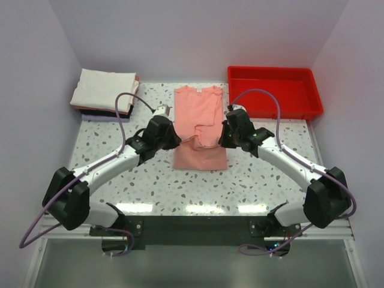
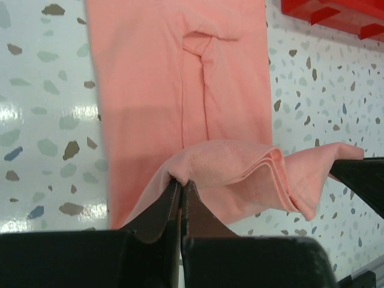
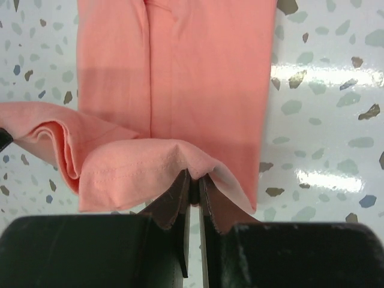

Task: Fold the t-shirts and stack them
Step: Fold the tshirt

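Note:
A salmon-pink t-shirt (image 1: 197, 108) lies lengthways in the middle of the table, folded into a narrow strip. Its near end is lifted and doubled back. My left gripper (image 1: 176, 139) is shut on the left corner of that lifted hem (image 2: 210, 165). My right gripper (image 1: 222, 139) is shut on the right corner (image 3: 150, 165). Both hold the hem a little above the lower part of the shirt (image 1: 200, 159). A stack of folded shirts (image 1: 105, 90), cream on top with black and lavender below, sits at the back left corner.
A red plastic tray (image 1: 273, 90) stands at the back right and shows in the left wrist view (image 2: 333, 12). The speckled tabletop (image 1: 108, 141) runs to white walls on three sides.

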You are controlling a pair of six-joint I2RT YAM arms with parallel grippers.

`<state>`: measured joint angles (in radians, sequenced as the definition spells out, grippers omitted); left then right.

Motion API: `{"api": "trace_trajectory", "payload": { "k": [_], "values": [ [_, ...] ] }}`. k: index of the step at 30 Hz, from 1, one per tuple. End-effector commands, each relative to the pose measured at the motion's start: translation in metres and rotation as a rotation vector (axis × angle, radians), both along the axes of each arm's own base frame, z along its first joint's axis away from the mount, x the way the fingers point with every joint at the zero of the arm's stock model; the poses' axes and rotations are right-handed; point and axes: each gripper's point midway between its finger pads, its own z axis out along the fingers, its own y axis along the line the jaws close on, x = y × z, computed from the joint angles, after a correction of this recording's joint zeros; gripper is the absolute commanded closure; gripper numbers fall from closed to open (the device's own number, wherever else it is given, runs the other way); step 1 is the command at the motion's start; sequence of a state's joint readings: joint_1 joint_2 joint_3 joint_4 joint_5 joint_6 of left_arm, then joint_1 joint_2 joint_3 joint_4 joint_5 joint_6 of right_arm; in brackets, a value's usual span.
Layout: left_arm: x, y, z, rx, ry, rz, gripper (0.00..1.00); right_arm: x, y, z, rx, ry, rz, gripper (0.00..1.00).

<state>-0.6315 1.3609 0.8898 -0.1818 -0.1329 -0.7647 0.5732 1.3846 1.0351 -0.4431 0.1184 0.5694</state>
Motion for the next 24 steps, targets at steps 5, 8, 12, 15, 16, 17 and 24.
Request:
{"api": "trace_trajectory", "payload": {
  "k": [5,8,12,15,16,17,24],
  "values": [
    [0.052,-0.001,0.029,-0.022,-0.098,-0.005,1.0,0.05,0.003,0.02,0.026,-0.075,-0.002,0.93],
    [0.063,0.001,0.025,-0.017,-0.091,0.003,1.0,0.063,0.003,0.016,0.023,-0.067,0.0,0.93],
    [0.075,-0.001,0.01,-0.011,-0.061,-0.012,1.0,0.077,0.004,0.009,0.034,-0.046,0.001,0.93],
    [0.082,0.0,0.0,-0.005,-0.036,-0.013,1.0,0.085,0.007,-0.001,0.04,-0.026,0.006,0.93],
    [0.083,0.001,-0.002,-0.003,-0.03,-0.011,1.0,0.087,0.007,-0.002,0.041,-0.022,0.004,0.93],
    [0.086,0.003,-0.002,-0.004,-0.031,-0.007,1.0,0.09,0.005,-0.006,0.039,-0.014,-0.002,0.93],
    [0.099,0.004,-0.024,0.006,0.017,-0.01,1.0,0.107,0.001,-0.024,0.031,0.015,-0.029,0.94]
  ]
}}
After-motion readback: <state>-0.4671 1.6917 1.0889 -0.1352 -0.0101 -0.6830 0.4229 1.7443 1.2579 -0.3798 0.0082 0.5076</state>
